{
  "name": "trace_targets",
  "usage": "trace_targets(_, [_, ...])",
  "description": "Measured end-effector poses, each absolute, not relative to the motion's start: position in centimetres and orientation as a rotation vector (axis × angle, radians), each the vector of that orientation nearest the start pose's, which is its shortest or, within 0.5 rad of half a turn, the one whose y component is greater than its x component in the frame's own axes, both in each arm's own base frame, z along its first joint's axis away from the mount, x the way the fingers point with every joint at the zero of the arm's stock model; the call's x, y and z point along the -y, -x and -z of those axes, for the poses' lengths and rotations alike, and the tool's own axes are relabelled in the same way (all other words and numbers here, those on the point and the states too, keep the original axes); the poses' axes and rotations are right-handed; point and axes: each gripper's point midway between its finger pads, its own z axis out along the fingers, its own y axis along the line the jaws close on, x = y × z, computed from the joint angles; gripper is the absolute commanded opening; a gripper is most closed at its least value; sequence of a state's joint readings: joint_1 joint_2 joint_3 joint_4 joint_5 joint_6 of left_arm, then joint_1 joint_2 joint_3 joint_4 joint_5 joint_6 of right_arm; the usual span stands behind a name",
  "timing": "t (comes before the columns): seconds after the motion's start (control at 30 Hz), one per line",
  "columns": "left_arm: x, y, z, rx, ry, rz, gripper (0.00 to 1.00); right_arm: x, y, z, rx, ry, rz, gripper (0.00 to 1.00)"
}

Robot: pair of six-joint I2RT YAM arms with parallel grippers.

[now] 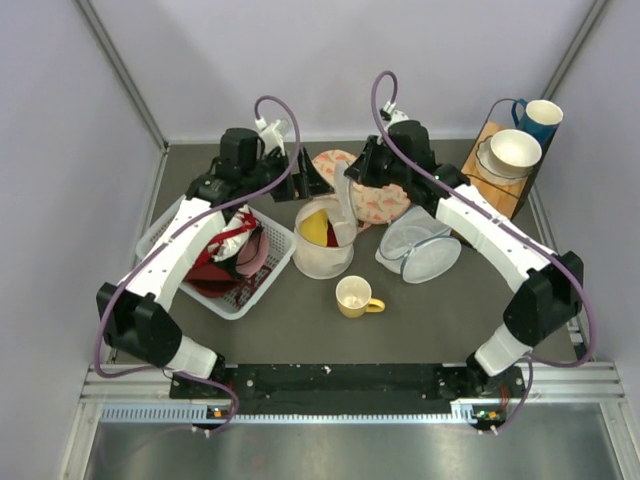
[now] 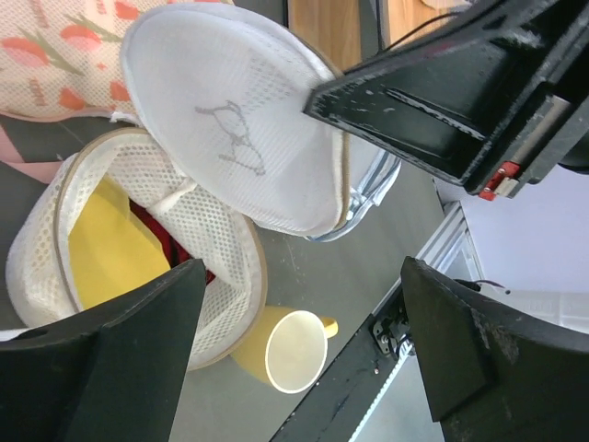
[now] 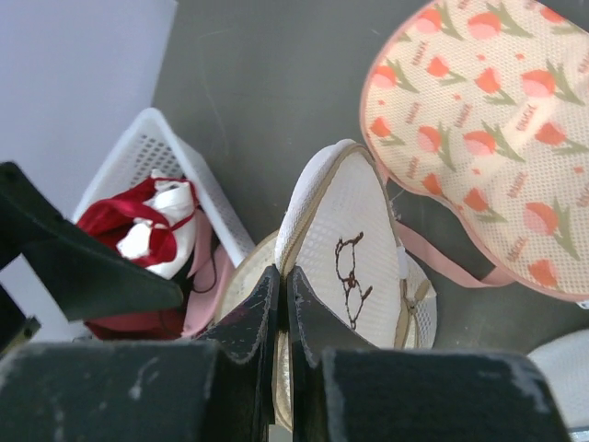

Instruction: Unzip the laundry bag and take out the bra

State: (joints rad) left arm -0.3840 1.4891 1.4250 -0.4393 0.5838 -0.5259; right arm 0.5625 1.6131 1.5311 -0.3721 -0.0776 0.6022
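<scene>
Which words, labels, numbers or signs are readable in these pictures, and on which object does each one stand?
Nothing is readable.
Flat pink tulip-patterned mesh pouch: small words between the flowers, too blurred to read.
Round cream-white mesh laundry bag: thin black mark on its raised lid, a scribble, not legible letters.

Top view looks down from behind; both wrist views closely share the laundry bag [image 2: 230, 120].
</scene>
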Motion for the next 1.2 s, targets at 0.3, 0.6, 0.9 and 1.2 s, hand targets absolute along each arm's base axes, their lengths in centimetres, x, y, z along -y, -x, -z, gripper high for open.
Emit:
trace_targets(0.3, [19.2,-34.9,-30.7,-2.153,-0.035,0.966,0.89,-28.9,-37.6,-30.5,-2.03,0.071,-0.899,0.0])
trace_targets(0.6, [12.6,-33.5,-34.0,-2.091,0.082,0.591,0.88,-28.6,-36.6,-30.5,-2.012,0.086,-0.924,0.0])
trace_targets(0.9, [14.8,-32.7,-32.1,-2.169,-0.011,0.62,0.67,-28.6,-36.3,-29.9,-2.015,0.093,-0.933,0.0])
trace_targets(1.2, [25.2,-32.1,-24.7,-2.414,-0.216,0.721,0.54,-27.4,-35.2,-29.6,-2.001,0.078,-0.923,0.0])
